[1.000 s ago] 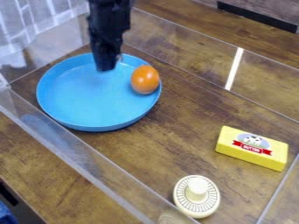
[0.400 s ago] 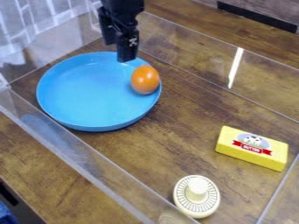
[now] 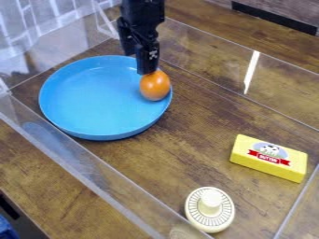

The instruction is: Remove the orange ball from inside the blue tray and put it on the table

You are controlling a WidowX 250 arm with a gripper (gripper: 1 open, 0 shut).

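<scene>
The orange ball [image 3: 153, 86] rests inside the blue tray [image 3: 88, 101], close to the tray's right rim. My gripper [image 3: 147, 63] hangs just above and behind the ball, pointing steeply down, its black fingers open and holding nothing. Whether the fingertips touch the ball cannot be told. The tray lies on the dark wood-grain table [image 3: 212, 107] at the left.
A yellow rectangular box [image 3: 268, 157] lies on the table at the right. A cream ribbed round disc [image 3: 208, 207] sits near the front edge. Clear acrylic walls [image 3: 75, 159] edge the table at the front left and back.
The gripper has moved right across the tray from its back middle to just over the ball, and its fingers went from shut to open. The ball has stayed put.
</scene>
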